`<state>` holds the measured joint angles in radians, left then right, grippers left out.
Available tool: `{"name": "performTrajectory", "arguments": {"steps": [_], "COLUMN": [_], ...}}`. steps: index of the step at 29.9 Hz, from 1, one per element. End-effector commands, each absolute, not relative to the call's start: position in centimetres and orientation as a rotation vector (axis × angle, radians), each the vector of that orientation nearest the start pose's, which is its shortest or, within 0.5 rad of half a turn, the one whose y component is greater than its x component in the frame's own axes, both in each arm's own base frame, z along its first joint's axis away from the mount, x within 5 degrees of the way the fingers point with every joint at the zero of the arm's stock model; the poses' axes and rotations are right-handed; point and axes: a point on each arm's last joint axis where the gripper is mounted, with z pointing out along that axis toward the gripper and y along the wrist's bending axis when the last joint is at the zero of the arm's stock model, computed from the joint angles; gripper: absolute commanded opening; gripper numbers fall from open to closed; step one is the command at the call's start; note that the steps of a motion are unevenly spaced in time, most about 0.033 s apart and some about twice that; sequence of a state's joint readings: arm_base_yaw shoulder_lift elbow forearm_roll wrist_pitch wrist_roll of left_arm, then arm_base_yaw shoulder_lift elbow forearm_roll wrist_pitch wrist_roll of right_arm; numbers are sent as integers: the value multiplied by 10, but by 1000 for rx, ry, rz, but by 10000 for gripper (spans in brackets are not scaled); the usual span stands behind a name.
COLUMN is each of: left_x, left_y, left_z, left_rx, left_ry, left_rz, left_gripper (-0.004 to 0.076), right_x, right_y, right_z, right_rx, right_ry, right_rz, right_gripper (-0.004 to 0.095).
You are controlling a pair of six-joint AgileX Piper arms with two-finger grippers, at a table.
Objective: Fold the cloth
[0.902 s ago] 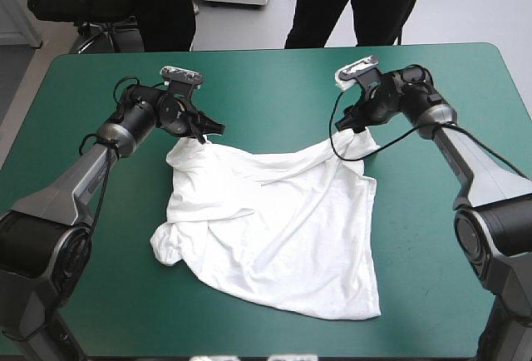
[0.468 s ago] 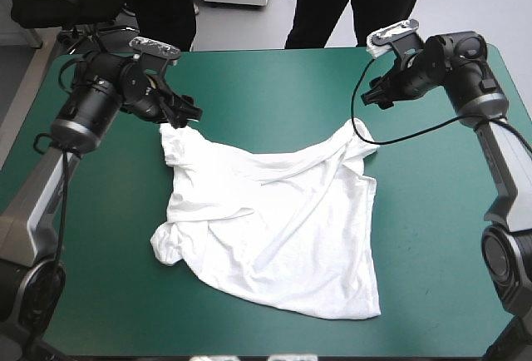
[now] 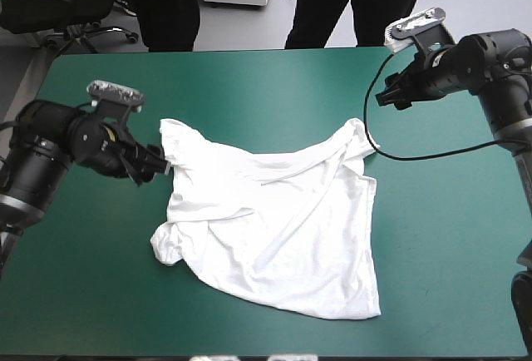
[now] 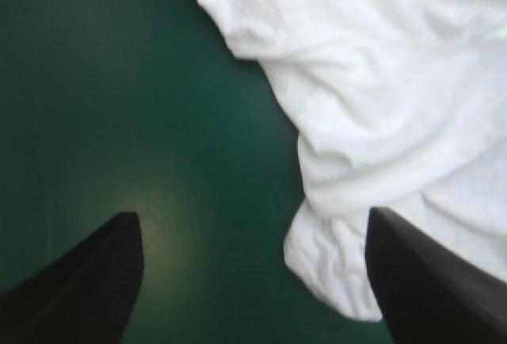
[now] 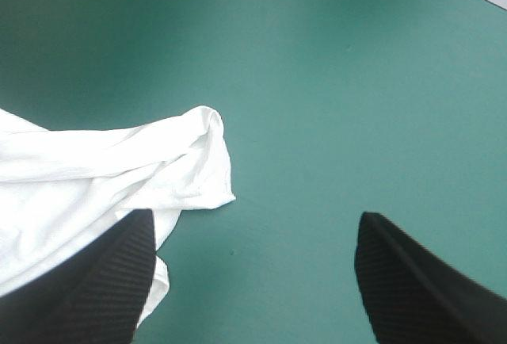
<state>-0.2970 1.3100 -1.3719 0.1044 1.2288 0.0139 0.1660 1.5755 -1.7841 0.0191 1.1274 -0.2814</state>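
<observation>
The white T-shirt [image 3: 274, 220] lies wrinkled and roughly spread on the middle of the table, with a bunched fold at its near left. My left gripper [image 3: 156, 161] is open just beside the shirt's far left corner, holding nothing. In the left wrist view the T-shirt [image 4: 380, 106] lies ahead of the open left gripper [image 4: 252, 217], reaching one finger. My right gripper [image 3: 391, 97] hangs open above the table, beyond the shirt's far right corner. The right wrist view shows that T-shirt corner [image 5: 142, 162] off to one side, ahead of the open right gripper [image 5: 253, 217].
Teal-green cover [image 3: 266, 78] shows on every side of the shirt, widest at the left and right sides [image 3: 449, 236].
Both grippers were at the shirt's far corners earlier. They have let go; the corners now rest on the table. The left arm drew back to the left, the right rose toward the far right.
</observation>
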Motion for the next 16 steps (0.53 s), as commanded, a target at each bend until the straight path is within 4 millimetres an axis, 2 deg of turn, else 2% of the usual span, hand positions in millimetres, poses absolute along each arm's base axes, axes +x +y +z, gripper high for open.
{"name": "performTrajectory", "arguments": {"steps": [1,11,16], "left_x": [222,216,225], "left_y": [-60,-61,-66], "left_z": [364,259,235], "left_rx": [417,473,483], "left_ry": [2644,2803,2823], "left_rz": [39,37,0], "left_gripper": [562,562,561], "right_x": [309,303,303], "right_y": [50,49,50], "right_z": [461,466,466], "right_rx": [-510,-509,-511], "right_ry": [2224,2220,2219], "right_rz": [-68,-68,-67], "right_gripper": [648,648,648]}}
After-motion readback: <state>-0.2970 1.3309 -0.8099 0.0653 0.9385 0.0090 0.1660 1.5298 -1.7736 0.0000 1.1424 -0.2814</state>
